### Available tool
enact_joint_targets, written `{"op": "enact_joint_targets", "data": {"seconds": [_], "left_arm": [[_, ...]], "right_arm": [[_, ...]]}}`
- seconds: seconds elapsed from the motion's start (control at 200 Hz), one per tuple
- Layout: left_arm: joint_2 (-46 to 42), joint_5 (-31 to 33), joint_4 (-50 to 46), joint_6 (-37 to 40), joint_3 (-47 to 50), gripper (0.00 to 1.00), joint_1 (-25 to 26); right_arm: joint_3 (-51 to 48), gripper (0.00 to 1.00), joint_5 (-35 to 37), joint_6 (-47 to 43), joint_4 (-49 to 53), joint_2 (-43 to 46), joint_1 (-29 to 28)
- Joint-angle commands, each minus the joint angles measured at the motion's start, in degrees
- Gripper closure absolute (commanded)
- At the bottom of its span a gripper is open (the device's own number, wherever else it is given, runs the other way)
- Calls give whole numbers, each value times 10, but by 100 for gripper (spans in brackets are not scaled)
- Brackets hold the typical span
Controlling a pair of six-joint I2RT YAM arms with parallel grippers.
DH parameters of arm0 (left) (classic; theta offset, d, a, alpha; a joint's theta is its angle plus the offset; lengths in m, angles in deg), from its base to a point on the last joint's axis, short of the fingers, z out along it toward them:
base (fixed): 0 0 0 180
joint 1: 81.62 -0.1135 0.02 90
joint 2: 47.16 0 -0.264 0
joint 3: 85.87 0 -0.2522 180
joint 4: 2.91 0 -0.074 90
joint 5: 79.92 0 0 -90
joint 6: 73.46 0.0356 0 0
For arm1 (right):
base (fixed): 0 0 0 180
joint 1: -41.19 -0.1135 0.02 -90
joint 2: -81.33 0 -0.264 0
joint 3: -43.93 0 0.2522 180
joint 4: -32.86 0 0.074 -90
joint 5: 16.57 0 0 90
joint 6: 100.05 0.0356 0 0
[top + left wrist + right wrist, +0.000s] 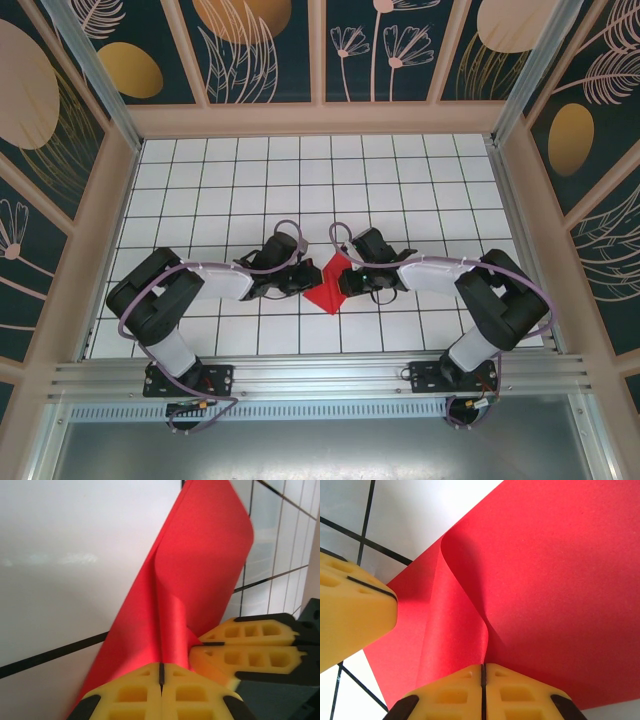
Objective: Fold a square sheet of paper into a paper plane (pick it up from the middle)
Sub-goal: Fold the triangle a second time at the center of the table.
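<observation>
Evidently mid-fold. Left of the square sheet of paper (328, 287): clamped shut on its red edge with the left gripper (161, 672), pinching a raised ridge, likely to set a crease. Between the two above the tiled desk (400, 180), curled rather than flat. Right of the sheet: the right gripper (482, 672), slightly open at the paper, probably steadying against the pull.

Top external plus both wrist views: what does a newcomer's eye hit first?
The bright red paper, centred toward the near edge of the white gridded table. The left gripper and right gripper meet over it tip to tip, the left shut on a raised fold of it, the right slightly open.
</observation>
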Motion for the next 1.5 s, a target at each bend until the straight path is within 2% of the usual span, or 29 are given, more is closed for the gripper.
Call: {"op": "enact_joint_targets", "data": {"seconds": [0.0, 0.41, 0.816, 1.121, 1.291, 1.496], "left_arm": [[11, 8, -19, 20, 8, 100, 0], [14, 6, -17, 27, 14, 100, 1], [30, 15, -33, 37, 17, 100, 0], [32, 14, -38, 41, 13, 100, 1], [21, 16, -48, 45, 0, 100, 1], [-40, 32, -47, 40, -21, 100, 1]], "right_arm": [[12, 90, 10, -9, 8, -10, 3], [7, 90, 12, -8, 22, -23, 3], [21, 90, 22, -10, 43, 11, 3], [14, 90, 23, -12, 36, -7, 3], [14, 90, 27, -12, 34, -21, 3], [4, 90, 20, -7, 24, -26, 3]]}}
